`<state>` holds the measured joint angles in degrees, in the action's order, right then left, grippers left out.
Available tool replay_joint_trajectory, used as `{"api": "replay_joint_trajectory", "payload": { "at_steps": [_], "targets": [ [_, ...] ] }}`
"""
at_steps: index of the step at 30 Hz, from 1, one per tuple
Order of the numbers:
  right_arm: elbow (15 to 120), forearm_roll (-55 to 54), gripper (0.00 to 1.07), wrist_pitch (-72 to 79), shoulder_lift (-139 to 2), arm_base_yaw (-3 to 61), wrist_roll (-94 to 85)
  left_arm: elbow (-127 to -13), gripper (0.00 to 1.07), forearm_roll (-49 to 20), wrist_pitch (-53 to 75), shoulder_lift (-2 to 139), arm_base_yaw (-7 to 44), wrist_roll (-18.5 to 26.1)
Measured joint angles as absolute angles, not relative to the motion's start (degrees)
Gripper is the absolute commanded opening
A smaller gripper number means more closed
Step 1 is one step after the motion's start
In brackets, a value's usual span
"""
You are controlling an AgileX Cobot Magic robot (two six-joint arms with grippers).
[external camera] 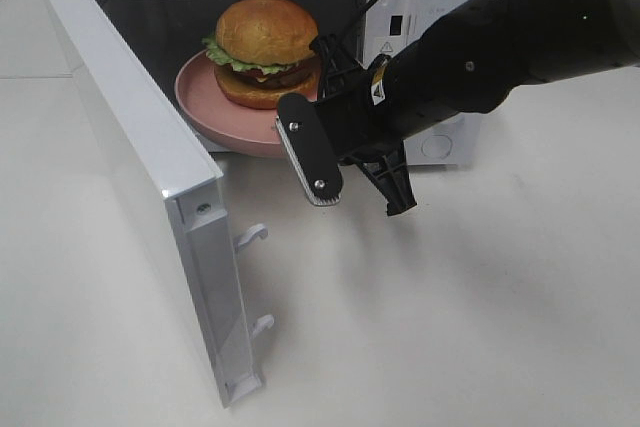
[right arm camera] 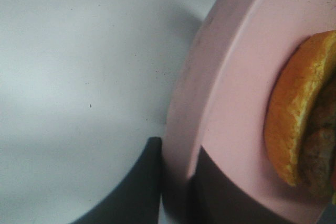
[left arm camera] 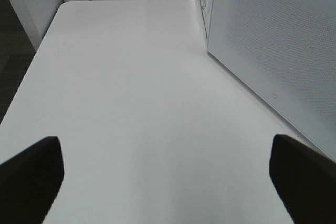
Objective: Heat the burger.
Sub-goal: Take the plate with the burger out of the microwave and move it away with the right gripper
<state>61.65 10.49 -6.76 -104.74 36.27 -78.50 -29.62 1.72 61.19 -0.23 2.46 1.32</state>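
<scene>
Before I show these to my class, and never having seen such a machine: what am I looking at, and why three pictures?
It is a robot with two arms, each ending in a pincer. One picture is taken from high above; the other two come from small cameras on the arms' wrists.

From above you see a white microwave on a white table, its door swung open. The right pincer is closed on the rim of a pink plate that carries the burger. The plate is at the oven's mouth, its front edge jutting out.

The right wrist picture shows the same grip from close by: the plate's rim between dark fingers, the burger beside.

The left wrist picture shows the left pincer open and empty over the bare table, beside the door's outer face.
</scene>
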Motion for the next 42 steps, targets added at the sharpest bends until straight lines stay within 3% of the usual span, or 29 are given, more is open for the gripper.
{"api": "replay_joint_trajectory", "payload": {
  "at_steps": [12,42],
  "targets": [
    [60.91,7.68,0.00,-11.29,-101.30,36.27,-81.42,-29.62,1.00,1.72,61.19,-0.23,2.46,1.32],
    [42.06,7.10,0.00,-12.20,-81.53,35.58,-76.83,-29.62,1.00,1.72,61.19,-0.23,2.46,1.32]
  ]
}}
